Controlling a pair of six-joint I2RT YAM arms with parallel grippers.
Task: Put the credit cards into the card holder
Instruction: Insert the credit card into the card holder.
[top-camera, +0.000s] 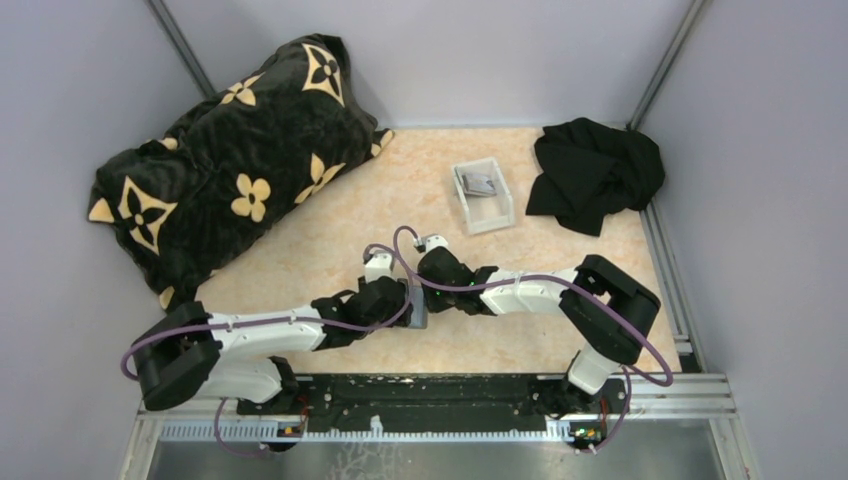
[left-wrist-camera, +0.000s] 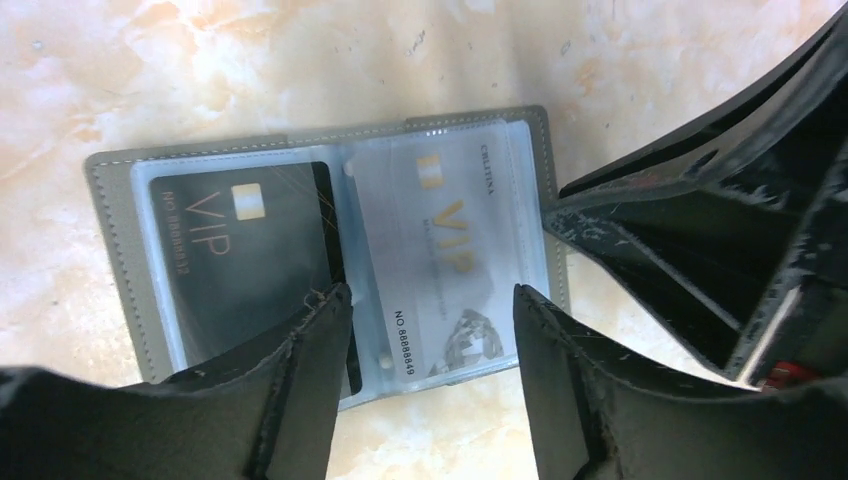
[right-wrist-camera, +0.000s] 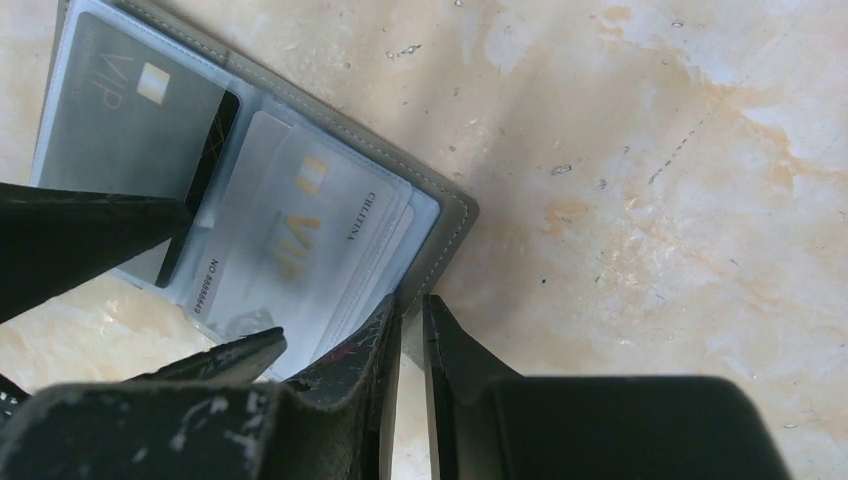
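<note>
The card holder (left-wrist-camera: 110, 210) lies open and flat on the table (top-camera: 330, 240), centre-near, between both arms. In the left wrist view its long axis runs 9 to 3 o'clock: a dark card (left-wrist-camera: 240, 260) in the 9 o'clock panel, a pale card (left-wrist-camera: 440, 240) in the other. The right fingers (right-wrist-camera: 370, 350), nearly together, pinch its 3 o'clock edge. The left fingers (left-wrist-camera: 300, 380) hang spread over its 6 o'clock edge. There's bare table toward 12; a white tray (top-camera: 490, 222) sits at 1, a black cloth (top-camera: 595, 175) at 2, a pillow (top-camera: 230, 170) at 10.
</note>
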